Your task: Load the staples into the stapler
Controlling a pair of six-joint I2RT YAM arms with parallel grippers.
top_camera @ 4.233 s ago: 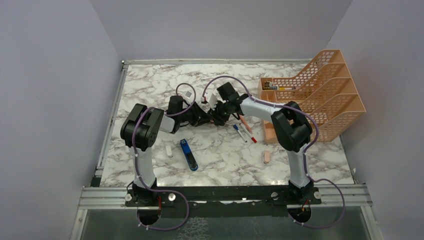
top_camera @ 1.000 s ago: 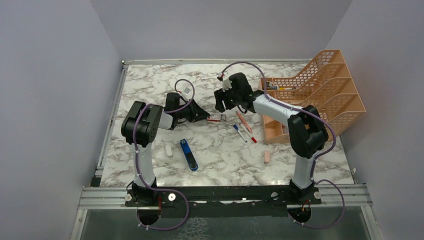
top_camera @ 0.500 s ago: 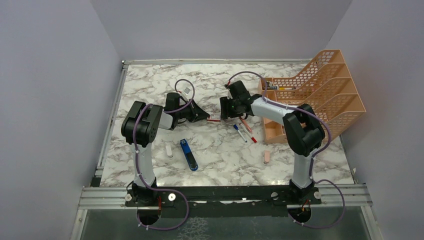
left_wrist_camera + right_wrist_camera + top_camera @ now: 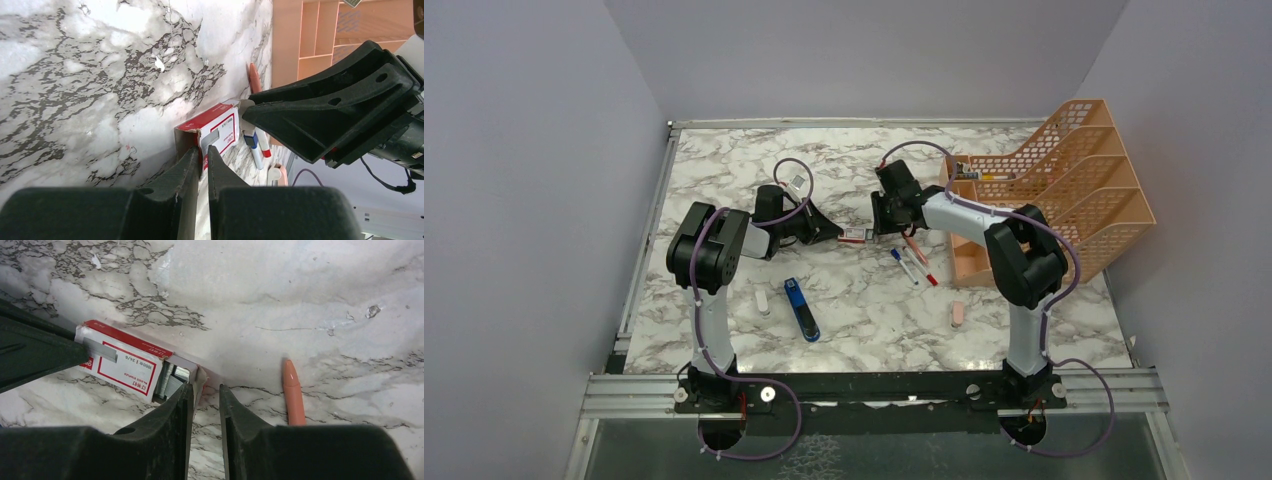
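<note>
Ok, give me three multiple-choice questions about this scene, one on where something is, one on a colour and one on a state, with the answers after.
1. Where does the blue stapler lie?
A) in the far left corner of the table
B) on the marble table, closer to its near edge than the staple box is
C) on top of the staple box

2. What colours are on the staple box's printed sleeve?
A) red and white
B) green and yellow
C) plain black

3. What state is the staple box in?
A) sealed shut
B) open at one end, with staple strips showing
C) crushed flat

Answers: 1 B, since the top view shows it lying apart from the box, nearer the arms' side. 2 A, since both wrist views show red borders on white. 3 B, since the right wrist view shows grey strips at the open end.
</note>
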